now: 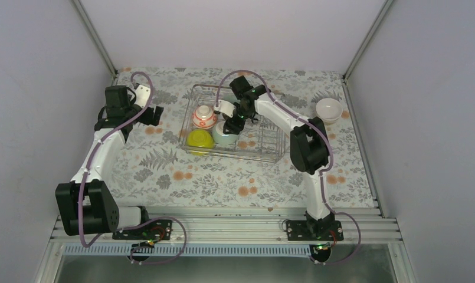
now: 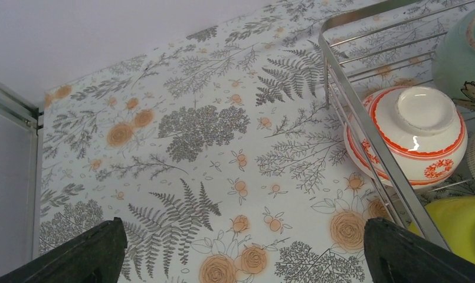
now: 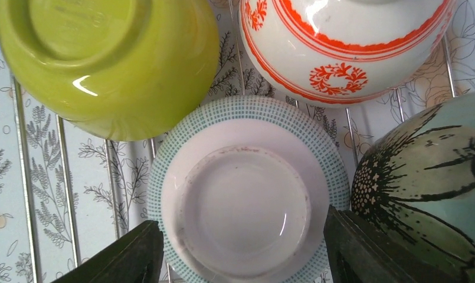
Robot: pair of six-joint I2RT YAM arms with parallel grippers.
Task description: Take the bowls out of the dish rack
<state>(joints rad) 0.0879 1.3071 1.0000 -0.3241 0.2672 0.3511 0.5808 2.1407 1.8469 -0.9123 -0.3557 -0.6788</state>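
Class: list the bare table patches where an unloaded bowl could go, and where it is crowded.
Widest: the table strip in front of the dish rack. Also left of the rack, around the left gripper. Crowded: the rack's left end, four bowls packed under the right gripper.

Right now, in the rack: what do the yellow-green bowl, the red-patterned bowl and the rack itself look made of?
Yellow-green bowl: probably plastic or melamine; uniform colour, soft sheen, faint moulded marks on base.
Red-patterned bowl: likely glazed ceramic; sharp glossy highlights, painted bands.
Dish rack: bare metal wire, shiny silver, thin rods.
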